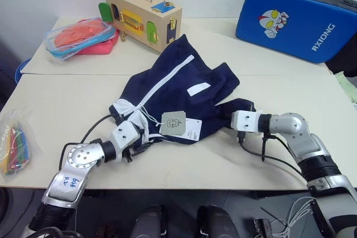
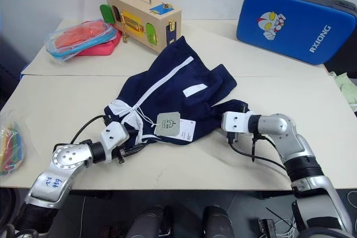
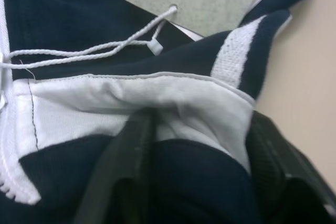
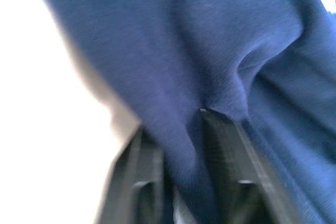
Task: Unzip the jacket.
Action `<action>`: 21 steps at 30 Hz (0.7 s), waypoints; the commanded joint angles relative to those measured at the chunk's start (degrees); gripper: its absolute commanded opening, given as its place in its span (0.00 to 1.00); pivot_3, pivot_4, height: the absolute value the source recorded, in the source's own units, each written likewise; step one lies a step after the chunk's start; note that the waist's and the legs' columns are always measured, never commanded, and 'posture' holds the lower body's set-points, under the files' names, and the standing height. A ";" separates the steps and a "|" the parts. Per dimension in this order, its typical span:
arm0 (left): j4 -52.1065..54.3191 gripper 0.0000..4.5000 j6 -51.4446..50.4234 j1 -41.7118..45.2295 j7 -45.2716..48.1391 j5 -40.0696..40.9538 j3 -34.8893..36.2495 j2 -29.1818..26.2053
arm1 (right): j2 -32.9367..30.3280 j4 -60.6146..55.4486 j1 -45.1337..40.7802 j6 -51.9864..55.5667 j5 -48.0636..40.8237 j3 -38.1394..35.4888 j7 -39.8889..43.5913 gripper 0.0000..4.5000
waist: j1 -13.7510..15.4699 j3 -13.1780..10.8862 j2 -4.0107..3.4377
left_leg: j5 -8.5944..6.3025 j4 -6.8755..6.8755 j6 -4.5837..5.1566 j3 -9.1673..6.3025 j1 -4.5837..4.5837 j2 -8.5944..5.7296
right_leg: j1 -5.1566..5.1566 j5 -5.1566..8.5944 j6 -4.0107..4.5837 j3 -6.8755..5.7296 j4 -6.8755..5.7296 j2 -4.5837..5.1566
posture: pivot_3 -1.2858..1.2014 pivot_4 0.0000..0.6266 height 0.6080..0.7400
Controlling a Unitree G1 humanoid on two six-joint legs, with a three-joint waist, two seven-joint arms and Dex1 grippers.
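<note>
Jacket (image 1: 178, 90) lies zipped on the surface (image 1: 61, 101). Left tool (image 3: 199, 182) is open around its collar, right tool (image 4: 191, 182) pinches a fold; anchor both firmly.

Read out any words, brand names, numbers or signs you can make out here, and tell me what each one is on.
"RXIONG": white letters on the blue pad, beside a cartoon figure's head.
Handwritten marks on the left arm's white label: not clearly readable.
Grey hang tag on the jacket: an embossed logo shape, no readable words.
White tag beneath it: print too small to read.
</note>
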State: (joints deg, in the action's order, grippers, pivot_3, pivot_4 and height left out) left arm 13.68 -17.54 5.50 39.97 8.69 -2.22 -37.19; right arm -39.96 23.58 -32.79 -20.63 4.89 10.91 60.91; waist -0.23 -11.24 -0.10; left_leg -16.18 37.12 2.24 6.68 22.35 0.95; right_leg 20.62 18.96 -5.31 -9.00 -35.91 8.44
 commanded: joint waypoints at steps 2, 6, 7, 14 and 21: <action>-0.81 0.19 2.26 -4.95 4.44 1.77 5.50 -4.78 | -3.58 -14.70 5.22 13.97 -11.47 0.99 13.08 0.00 | -0.19 0.00 0.00 | -0.01 -0.03 -0.01 -0.02 -0.01 0.04 | 0.00 0.00 0.01 -0.01 0.08 -0.01 | 0.52 0.24 1.00; -2.00 0.00 5.45 -9.31 13.14 6.14 9.67 -10.10 | -9.62 -30.60 11.86 26.13 -20.98 2.17 23.10 0.00 | -0.70 -0.04 -0.07 | -0.08 -0.09 -0.09 -0.03 -0.01 0.15 | 0.03 0.03 0.05 -0.02 0.29 -0.06 | 0.52 0.24 1.00; -2.92 0.00 6.68 -10.06 15.10 6.61 10.37 -11.45 | -10.68 -34.00 13.09 29.52 -24.09 2.12 24.48 0.00 | -0.78 -0.04 -0.08 | -0.11 -0.11 -0.10 -0.03 -0.03 0.18 | 0.02 0.03 0.06 -0.02 0.33 -0.06 | 0.52 0.24 1.00; -12.66 0.00 18.87 -13.67 30.20 10.41 15.60 -17.67 | -14.57 -48.35 18.53 46.97 -34.15 3.23 24.06 0.00 | -1.04 -0.05 -0.08 | -0.51 -0.09 -0.41 -0.12 0.00 0.18 | 0.08 0.05 0.08 -0.01 0.38 0.03 | 0.52 0.24 1.00; -14.78 0.00 25.08 -13.45 32.60 11.86 16.53 -17.24 | -12.29 -44.19 23.05 47.75 -40.60 -6.36 21.48 0.22 | -1.08 -0.10 -0.06 | -0.54 -0.07 -0.45 -0.08 0.14 0.14 | 0.18 0.06 0.11 -0.02 0.39 0.03 | 0.52 0.24 1.00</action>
State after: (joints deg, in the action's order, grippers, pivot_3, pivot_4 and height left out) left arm -2.68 7.87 -7.28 72.78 19.22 12.62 -54.72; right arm -50.21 -20.76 -10.45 26.81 -33.05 8.69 80.76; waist -1.31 -11.34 -0.16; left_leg -16.66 37.05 1.96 6.60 22.48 1.05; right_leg 20.78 19.01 -5.21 -9.01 -35.52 8.51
